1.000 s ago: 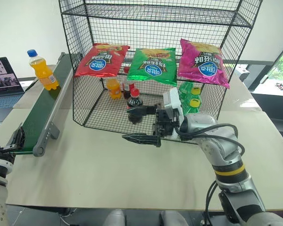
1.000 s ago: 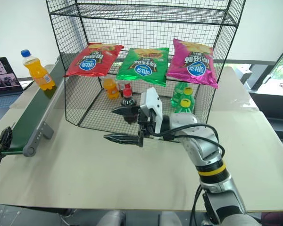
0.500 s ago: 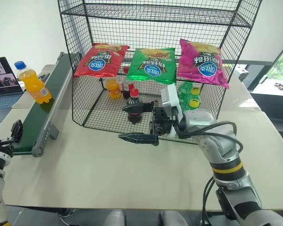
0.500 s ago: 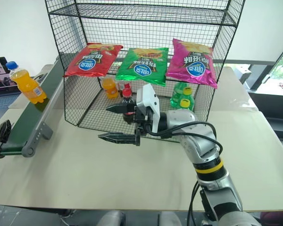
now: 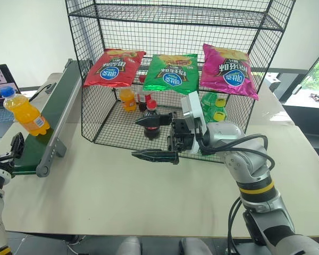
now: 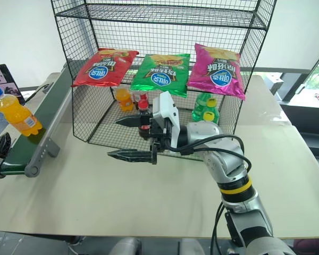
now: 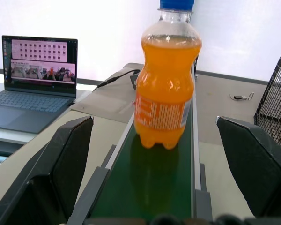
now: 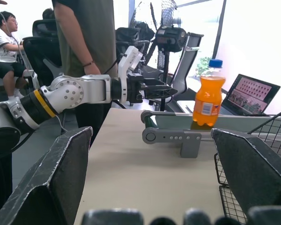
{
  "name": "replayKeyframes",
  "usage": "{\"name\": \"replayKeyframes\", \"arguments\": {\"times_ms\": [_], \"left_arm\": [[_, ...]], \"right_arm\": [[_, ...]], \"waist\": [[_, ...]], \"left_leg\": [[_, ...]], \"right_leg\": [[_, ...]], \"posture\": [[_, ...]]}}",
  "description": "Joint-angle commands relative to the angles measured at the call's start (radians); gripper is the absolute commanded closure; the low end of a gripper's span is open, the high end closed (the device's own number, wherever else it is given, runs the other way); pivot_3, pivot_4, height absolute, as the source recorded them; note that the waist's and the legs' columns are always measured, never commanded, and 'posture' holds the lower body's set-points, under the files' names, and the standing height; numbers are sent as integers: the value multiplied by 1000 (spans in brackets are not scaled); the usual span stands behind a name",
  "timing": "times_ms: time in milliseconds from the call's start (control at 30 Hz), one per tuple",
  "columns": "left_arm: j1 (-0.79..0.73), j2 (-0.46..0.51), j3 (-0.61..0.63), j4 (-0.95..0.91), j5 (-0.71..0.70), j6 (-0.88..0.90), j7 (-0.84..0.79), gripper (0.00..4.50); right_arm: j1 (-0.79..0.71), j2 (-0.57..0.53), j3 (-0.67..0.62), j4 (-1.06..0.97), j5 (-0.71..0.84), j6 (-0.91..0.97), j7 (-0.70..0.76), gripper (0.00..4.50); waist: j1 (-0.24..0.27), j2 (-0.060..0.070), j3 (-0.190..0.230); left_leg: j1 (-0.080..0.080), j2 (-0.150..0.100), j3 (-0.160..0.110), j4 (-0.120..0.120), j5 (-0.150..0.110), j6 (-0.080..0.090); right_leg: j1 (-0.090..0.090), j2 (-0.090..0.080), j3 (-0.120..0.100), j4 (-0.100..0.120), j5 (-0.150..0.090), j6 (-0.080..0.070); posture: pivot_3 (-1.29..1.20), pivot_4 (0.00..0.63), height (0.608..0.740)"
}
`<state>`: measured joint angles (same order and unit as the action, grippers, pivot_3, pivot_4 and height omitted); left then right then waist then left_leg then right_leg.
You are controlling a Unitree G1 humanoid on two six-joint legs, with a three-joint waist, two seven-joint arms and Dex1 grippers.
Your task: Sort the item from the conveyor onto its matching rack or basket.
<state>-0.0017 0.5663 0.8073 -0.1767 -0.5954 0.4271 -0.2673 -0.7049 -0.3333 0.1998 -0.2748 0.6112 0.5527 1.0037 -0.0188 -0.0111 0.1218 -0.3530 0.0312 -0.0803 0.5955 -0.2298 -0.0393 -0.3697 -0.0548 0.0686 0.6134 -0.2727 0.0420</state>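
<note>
Left gripper waits with fingers spread wide at the conveyor's near end. Riding down the belt, the orange soda bottle has come close and stands upright just ahead, probably within reach. Right gripper hangs open before the rack.

Orange soda bottle has a blue cap and orange-blue label, sitting on a dark-green conveyor with grey frame. Black wire rack carries red, green and pink chip bags.
</note>
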Motion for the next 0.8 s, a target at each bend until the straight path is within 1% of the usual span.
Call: {"name": "replayKeyframes", "arguments": {"times_ms": [33, 333, 433, 500, 533, 567, 733, 800], "left_arm": [[-25, 34, 22, 14, -5, -32, -13, 36], [-65, 74, 27, 111, 16, -75, -36, 36], [-65, 77, 29, 139, 16, -93, -50, 799], [-64, 76, 21, 143, 8, -92, -63, 1511], [-64, 76, 17, 144, 8, -94, -66, 1944], [-66, 75, 14, 143, 6, -94, -69, 2181], [-64, 73, 12, 129, 1, -91, -77, 2189], [-30, 83, 1, 30, -34, -29, -89, 2189]], "right_arm": [[-40, 0, -20, -36, 30, -2, 14, 0], [-29, -7, -27, -50, 40, 6, 15, 0], [-26, -11, -29, -50, 41, 4, 12, 0], [-26, -12, -31, -47, 40, 3, 8, 0], [-25, -12, -30, -46, 39, 2, 6, 0], [-23, -12, -30, -46, 38, 1, 5, 0], [-12, -12, -25, -52, 34, -2, 0, 0], [15, -24, -32, -73, 27, 4, -23, 0]], "waist": [[-1, 0, 0], [0, 0, 0], [0, 0, 0], [-1, 0, 0], [0, 0, 0], [1, 0, 0], [2, 0, 0], [2, 0, 0]], "left_leg": [[0, 0, 0, 0, 0, 0], [0, 0, 0, -1, 0, 0], [0, 0, 0, -1, 0, 0], [0, 0, 0, -1, 0, 0], [0, 0, 0, -1, 0, 0], [0, 0, 0, -1, 0, 0], [0, 0, 0, -1, 0, 0], [0, 0, 0, -1, 0, 0]], "right_leg": [[0, 0, 0, 0, 0, 0], [-1, 0, 0, 0, 0, 0], [-1, 0, 0, 0, 0, 0], [-1, 0, 0, 0, 0, 0], [-1, 0, 0, 0, 0, 0], [-1, 0, 0, 0, 0, 0], [-1, 0, 0, 0, 0, 0], [-1, 0, 0, 0, 0, 0]], "posture": [[0, 150, 738], [0, 150, 738], [0, 150, 738], [0, 150, 738], [0, 150, 738], [0, 150, 738], [0, 150, 738], [0, 150, 738]]}}
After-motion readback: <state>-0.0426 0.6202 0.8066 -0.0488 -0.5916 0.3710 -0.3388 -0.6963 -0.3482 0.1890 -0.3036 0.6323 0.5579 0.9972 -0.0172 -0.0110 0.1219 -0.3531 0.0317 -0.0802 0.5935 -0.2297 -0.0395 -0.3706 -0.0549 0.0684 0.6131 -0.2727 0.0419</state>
